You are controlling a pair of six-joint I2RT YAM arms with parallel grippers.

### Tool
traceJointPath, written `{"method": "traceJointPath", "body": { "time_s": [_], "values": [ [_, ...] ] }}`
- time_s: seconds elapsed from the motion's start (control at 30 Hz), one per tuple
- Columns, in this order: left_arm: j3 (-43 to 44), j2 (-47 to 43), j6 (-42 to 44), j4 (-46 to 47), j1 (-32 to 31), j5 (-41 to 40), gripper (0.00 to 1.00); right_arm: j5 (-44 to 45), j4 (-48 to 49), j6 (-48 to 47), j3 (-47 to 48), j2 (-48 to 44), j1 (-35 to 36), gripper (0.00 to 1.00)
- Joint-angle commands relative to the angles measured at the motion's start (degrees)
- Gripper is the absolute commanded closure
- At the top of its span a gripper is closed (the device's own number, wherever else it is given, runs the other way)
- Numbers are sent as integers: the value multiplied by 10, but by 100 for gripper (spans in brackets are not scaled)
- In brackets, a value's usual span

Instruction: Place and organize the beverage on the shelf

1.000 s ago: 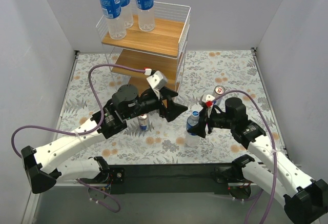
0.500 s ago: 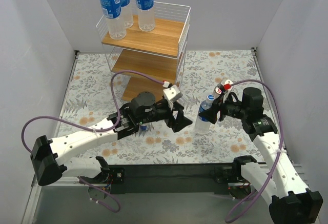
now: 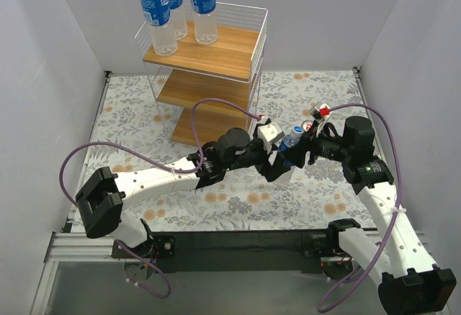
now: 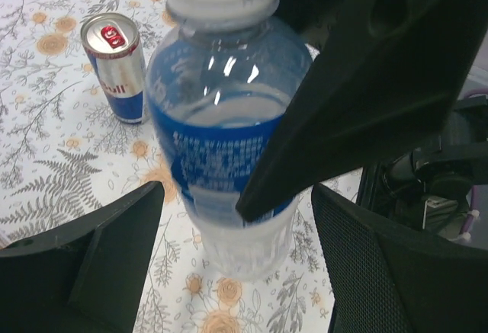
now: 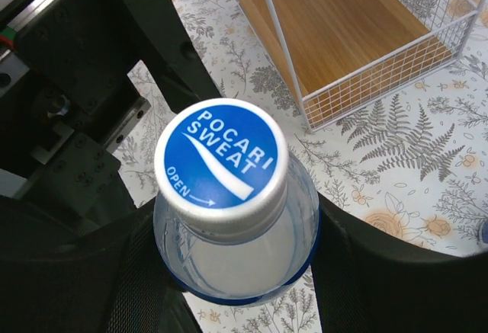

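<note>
Right gripper (image 3: 297,149) is clamped on an upright bottle (image 5: 221,158), just right of the shelf (image 3: 216,52). Left gripper (image 4: 236,196) is spread wide, with a finger on either side of that bottle; can't tell if they touch. Three more bottles (image 3: 204,5) stand on the top tier.

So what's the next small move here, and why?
Probably close the left tool on the bottle: its fingers sit open either side of the body, while the right tool is shut on it at the blue label, so a handover looks set up.
</note>
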Motion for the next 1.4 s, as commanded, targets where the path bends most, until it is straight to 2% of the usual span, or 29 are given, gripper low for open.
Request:
{"method": "traceJointPath", "body": {
  "time_s": [0.0, 0.2, 0.3, 0.4, 0.43, 0.47, 0.5, 0.53, 0.57, 0.63, 0.83, 1.0, 1.2, 1.3, 1.37],
  "values": [
    [38, 18, 14, 32, -9, -9, 23, -35, 43, 36, 41, -4, -3, 99],
    [52, 50, 15, 30, -15, -27, 23, -47, 48, 53, 49, 0, -3, 99],
    [50, 51, 16, 28, -14, -36, 26, -57, 50, 58, 47, 1, -3, 99],
    [53, 50, 17, 27, -14, -34, 46, -69, 53, 65, 40, 1, -3, 97],
    [54, 50, 17, 27, -14, -32, 64, -74, 54, 67, 40, 1, -3, 93],
    [54, 50, 15, 27, -14, -32, 73, -76, 55, 68, 39, 2, -3, 88],
    [53, 49, 12, 28, -14, -31, 82, -77, 56, 70, 37, 2, -3, 81],
    [52, 48, 10, 30, -15, -33, 95, -76, 56, 70, 38, 2, -3, 59],
    [45, 45, 4, 35, -14, -35, 100, -76, 55, 70, 39, 2, -3, 50],
    [32, 30, 0, 45, -14, -35, 100, -73, 53, 67, 41, 1, -3, 33],
    [-28, -31, -18, 49, -14, -45, 100, -84, 52, 38, 50, -13, -5, 15],
    [-70, -93, -20, 36, -14, -57, 100, -92, 47, 16, 55, -33, -8, 8],
    [-72, -163, 20, -22, -14, -54, 100, -60, 37, -11, 73, -57, -10, 6],
    [-58, -201, 48, -62, -15, -59, 100, 13, 16, -21, 88, -62, -12, 4],
    [-39, -219, 63, -97, -14, -66, 100, 102, 10, -25, 90, -63, -15, 2]
  ]
}}
